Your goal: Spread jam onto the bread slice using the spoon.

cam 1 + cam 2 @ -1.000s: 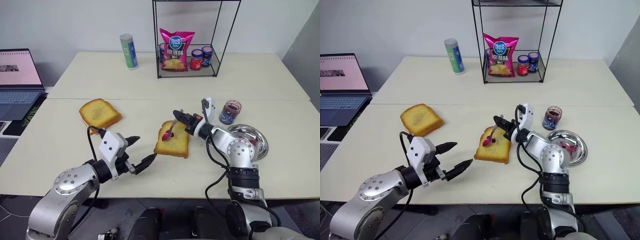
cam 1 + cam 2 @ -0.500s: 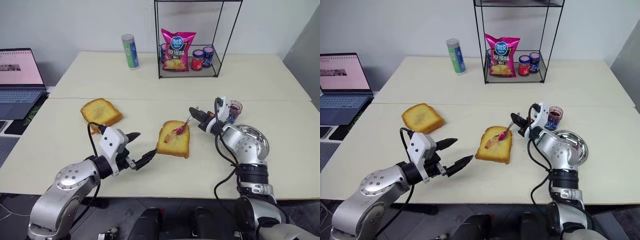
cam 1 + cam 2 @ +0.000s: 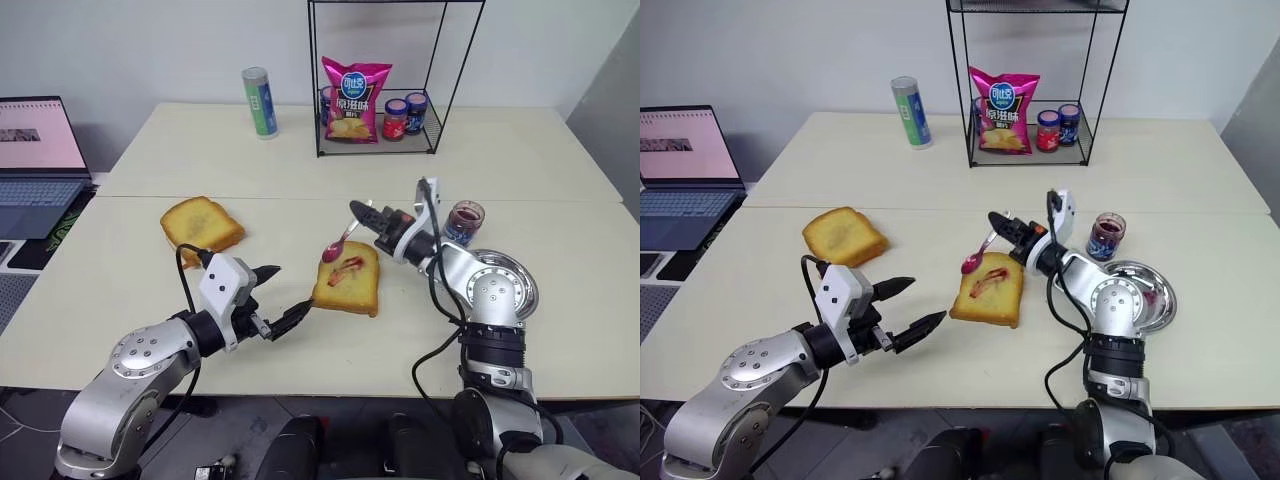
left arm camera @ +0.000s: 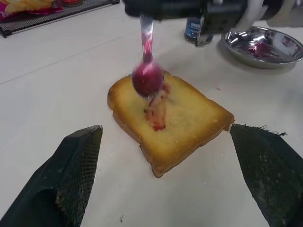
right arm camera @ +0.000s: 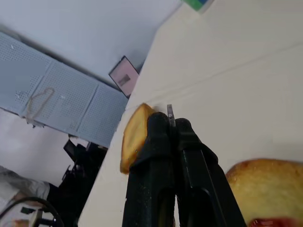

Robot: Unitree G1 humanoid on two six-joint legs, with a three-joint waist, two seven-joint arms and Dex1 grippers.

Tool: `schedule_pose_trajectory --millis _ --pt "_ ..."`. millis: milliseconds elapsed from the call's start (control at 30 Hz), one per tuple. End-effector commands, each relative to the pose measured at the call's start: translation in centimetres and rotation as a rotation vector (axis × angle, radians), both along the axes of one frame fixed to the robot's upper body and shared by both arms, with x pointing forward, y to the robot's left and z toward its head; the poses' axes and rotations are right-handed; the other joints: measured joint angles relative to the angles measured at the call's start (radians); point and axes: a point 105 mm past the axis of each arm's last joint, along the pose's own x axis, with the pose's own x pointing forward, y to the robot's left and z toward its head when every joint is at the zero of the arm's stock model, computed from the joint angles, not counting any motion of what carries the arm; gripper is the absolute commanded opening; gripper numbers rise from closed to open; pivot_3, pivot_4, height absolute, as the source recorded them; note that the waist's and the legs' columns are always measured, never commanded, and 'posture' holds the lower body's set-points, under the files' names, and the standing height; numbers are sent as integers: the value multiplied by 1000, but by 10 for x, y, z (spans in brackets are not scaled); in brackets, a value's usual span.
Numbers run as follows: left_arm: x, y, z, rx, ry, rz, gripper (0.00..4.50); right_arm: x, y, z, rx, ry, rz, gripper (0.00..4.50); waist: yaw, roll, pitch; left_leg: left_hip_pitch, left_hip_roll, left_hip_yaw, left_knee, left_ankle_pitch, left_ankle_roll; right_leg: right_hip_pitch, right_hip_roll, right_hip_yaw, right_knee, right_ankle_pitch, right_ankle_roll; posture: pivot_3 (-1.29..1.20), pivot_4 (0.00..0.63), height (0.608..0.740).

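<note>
The bread slice (image 3: 352,290) lies mid-table with a short purple-red streak of jam (image 3: 351,266) on its face. My right gripper (image 3: 364,214) is shut on the handle of the spoon (image 3: 340,240). The spoon's jam-coated bowl (image 4: 147,78) hangs just over the slice's far left corner. The jam jar (image 3: 462,222) stands to the right, behind my right arm. My left gripper (image 3: 290,292) is open at the slice's near left, holding nothing, with its fingers (image 4: 78,165) spread wide.
A round steel plate (image 3: 1155,300) smeared with jam sits right of the slice. A second toast (image 3: 200,225) lies at the left, with a laptop (image 3: 35,160) beyond it. At the back are a can (image 3: 258,102) and a wire rack (image 3: 436,70) holding a chips bag (image 3: 352,100) and jars (image 3: 393,118).
My right gripper swept the spoon right across the slice, then back left and up off it, leaving a jam streak. The left gripper kept still.
</note>
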Motion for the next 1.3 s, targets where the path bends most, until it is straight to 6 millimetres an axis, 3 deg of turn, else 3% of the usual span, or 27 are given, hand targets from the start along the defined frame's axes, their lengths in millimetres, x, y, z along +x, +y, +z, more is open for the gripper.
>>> schedule_pose_trajectory --millis 33,233,433,567,700,933,1167,1300 --pt "0 0 8 9 -41 -16 4500 3 -10 -15 -51 -7 -31 40 1 0 0 0 0 0 0 0 0 0 0 0 0 0 0 0 150 740" --pt "2 -1 8 11 -43 -24 4500 -1 -38 -25 -118 -3 -67 40 4 0 0 0 0 -1 0 0 0 0 0 -1 0 -1 1 0 150 740" --pt "3 -2 7 10 -44 -33 4500 -4 -63 -16 -133 -22 -85 40 5 0 0 -1 0 -1 1 0 0 1 0 -1 -1 -1 2 0 150 740" --pt "3 -1 8 12 -45 -36 4500 -4 -59 1 -84 -55 -61 40 4 0 0 -1 0 -1 0 0 0 1 0 -1 -1 -1 3 0 150 740" --pt "3 -1 9 15 -47 -44 4500 -3 -38 26 31 -90 -13 40 -1 0 0 -2 0 0 0 0 0 -1 0 -1 -1 -1 2 0 150 740" --pt "2 0 13 22 -52 -54 4500 2 -29 23 53 -69 -23 40 3 0 0 -3 0 -1 -1 0 0 -1 0 -1 -2 0 0 0 150 740" --pt "9 -2 33 99 -36 -170 4500 -17 -54 85 59 -290 -13 40 4 1 1 -4 -1 -2 0 0 0 -2 0 -2 -2 0 1 0 150 740" --pt "17 -17 51 100 -61 -286 4500 -31 -77 113 33 -388 -84 40 3 1 1 -5 0 -3 0 0 0 -2 0 -3 -2 -1 2 0 150 740"
